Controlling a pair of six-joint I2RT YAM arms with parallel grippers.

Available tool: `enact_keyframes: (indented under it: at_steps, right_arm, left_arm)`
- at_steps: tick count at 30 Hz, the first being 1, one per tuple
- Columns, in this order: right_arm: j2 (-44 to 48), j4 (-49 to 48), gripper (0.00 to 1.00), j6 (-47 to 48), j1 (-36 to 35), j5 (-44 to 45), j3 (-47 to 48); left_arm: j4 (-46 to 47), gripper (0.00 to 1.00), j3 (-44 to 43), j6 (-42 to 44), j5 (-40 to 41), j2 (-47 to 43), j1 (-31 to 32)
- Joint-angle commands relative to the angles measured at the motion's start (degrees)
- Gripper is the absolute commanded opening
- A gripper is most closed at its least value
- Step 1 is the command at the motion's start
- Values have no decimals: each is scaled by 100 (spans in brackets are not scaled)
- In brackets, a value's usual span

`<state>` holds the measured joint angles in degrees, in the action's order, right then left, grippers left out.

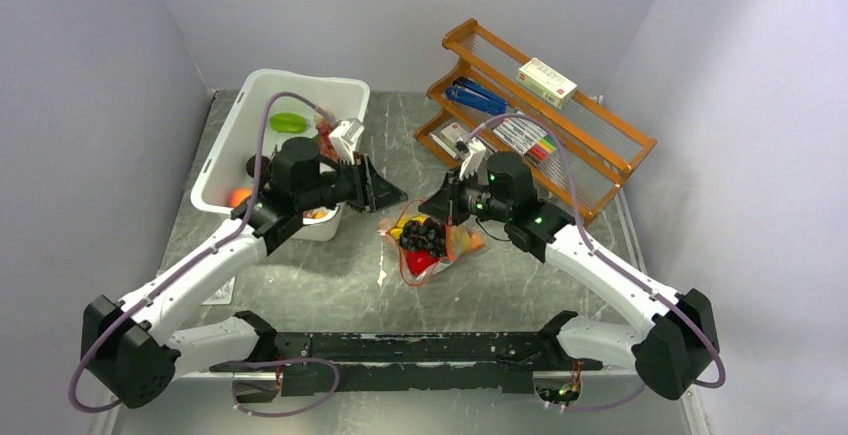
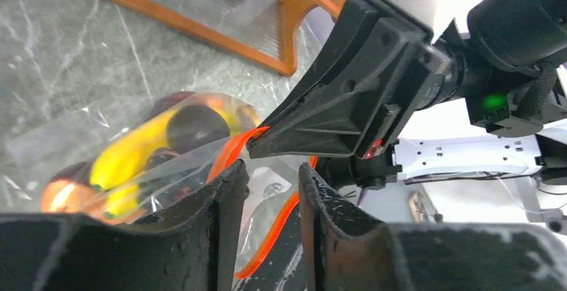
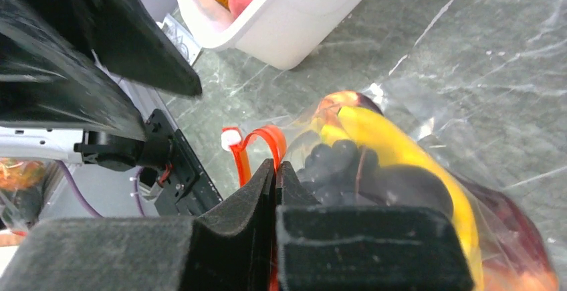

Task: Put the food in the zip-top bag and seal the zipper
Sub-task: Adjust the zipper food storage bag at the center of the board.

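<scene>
Grey marbled surface [image 1: 330,285], pale walls [image 1: 90,75] closing in around it, a white bin [image 1: 215,177] sitting far left and an orange rack [image 1: 600,170] far right. Dead centre, the zip-top bag [image 1: 462,243] is lying between both arms, bulging with the food [image 1: 420,237]: banana [image 3: 394,144], dark grapes [image 3: 334,160]. Its mouth is facing the left arm's side, the zipper [image 2: 231,154] running roughly near to far. The right claw [image 3: 275,170] is pinching that zipper, fingers fully together. The left claw [image 2: 273,180] is standing slightly parted, the orange strip passing beyond its fingertips, not clamped.
</scene>
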<state>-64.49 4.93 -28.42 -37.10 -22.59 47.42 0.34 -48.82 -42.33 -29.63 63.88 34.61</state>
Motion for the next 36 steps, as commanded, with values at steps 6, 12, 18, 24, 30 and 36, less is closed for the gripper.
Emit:
enact_keyframes:
  at_steps: [6,12,18,24,30,36]
  right_arm:
    - [-107,184,0,600,304,-727,502]
    - [-93,413,0,864,360,-1031,730]
    - [19,289,0,775,387,-1529,716]
    - [139,119,0,656,388,-1713,685]
    - [90,-331,0,232,388,-2091,552]
    - [-11,-714,0,-65,388,-2304,363]
  left_arm:
    - [-2394,40,-631,6007,-313,-1013,37]
    - [-2426,45,136,8003,-812,-1860,36]
    - [-2842,61,571,9375,-818,-1963,35]
    - [-2311,60,813,9444,-1147,-1844,37]
    - [-1548,52,1101,9184,-1197,-1716,36]
    - [-1458,44,898,8971,-1448,-1262,37]
